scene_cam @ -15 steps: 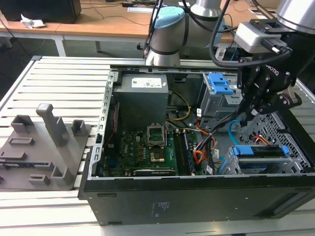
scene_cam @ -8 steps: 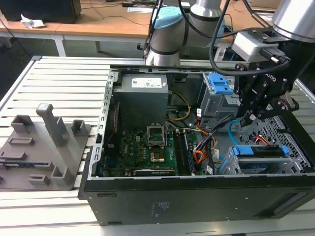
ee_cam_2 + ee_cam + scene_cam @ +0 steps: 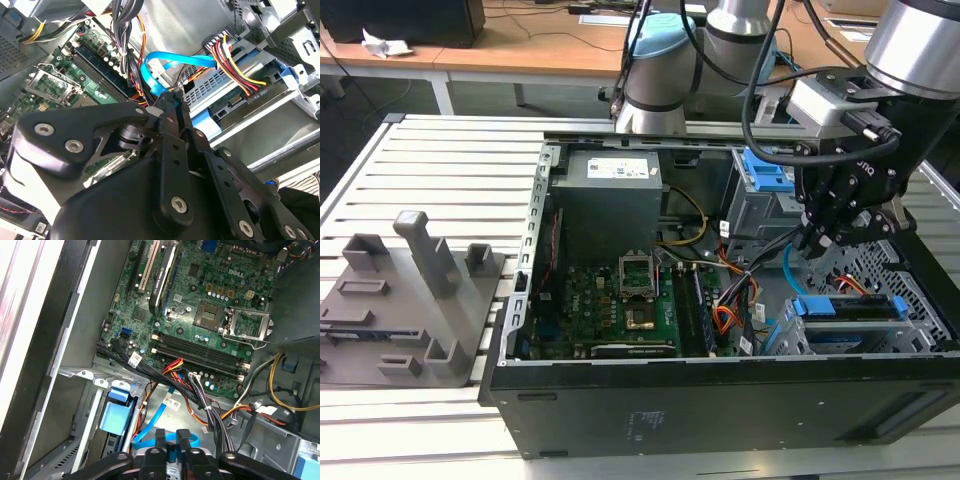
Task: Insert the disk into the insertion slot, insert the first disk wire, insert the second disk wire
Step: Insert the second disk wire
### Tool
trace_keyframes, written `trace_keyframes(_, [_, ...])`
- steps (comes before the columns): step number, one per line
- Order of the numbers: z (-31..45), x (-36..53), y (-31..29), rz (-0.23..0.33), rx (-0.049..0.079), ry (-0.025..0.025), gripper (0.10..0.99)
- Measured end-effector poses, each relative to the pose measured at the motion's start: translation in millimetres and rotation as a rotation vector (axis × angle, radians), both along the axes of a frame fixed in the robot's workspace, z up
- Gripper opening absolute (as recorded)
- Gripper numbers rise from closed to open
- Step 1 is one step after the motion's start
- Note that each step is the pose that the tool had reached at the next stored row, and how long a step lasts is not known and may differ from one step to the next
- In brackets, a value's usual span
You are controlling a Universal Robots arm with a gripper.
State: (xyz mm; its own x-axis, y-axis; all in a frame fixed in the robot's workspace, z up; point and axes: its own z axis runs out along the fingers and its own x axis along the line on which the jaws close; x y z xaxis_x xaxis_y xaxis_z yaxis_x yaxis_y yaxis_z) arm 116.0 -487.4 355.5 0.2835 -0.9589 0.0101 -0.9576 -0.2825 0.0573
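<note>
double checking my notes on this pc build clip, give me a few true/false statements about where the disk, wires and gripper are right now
1. The disk sits in the insertion slot. True.
2. The first disk wire hangs loose, unplugged. False: its plug sits at the disk's rear.
3. The gripper is at the second disk wire. True.
4. The second disk wire is red. False: it is light blue.

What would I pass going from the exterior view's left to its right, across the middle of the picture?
Grey plastic fixture block → green motherboard → orange cable loop → the disk in its blue carrier, with the pincer above it.
</note>
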Motion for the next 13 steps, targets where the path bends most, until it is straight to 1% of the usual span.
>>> trace_keyframes(3, [0.0, 0.0, 0.0, 0.0, 0.0, 0.0, 0.165])
trace_keyframes(4, [-0.1, 0.0, -0.9, 0.0, 0.0, 0.0, 0.165])
trace_keyframes(6, [-0.1, -0.1, -7.3, 0.0, 0.0, 0.0, 0.165])
trace_keyframes(8, [-0.2, 0.0, -20.9, 0.0, 0.0, 0.0001, 0.165])
trace_keyframes(10, [-0.5, 0.4, -32.5, 0.0, 0.0, 0.0, 0.165])
trace_keyframes(11, [-0.8, 0.5, -39.2, 0.0, 0.0, 0.0, 0.165])
trace_keyframes(12, [-1.1, 0.8, -43.0, -0.001, 0.0, 0.0, 0.165])
trace_keyframes(13, [-2.5, 0.7, -44.7, -0.012, 0.0, 0.0, 0.165])
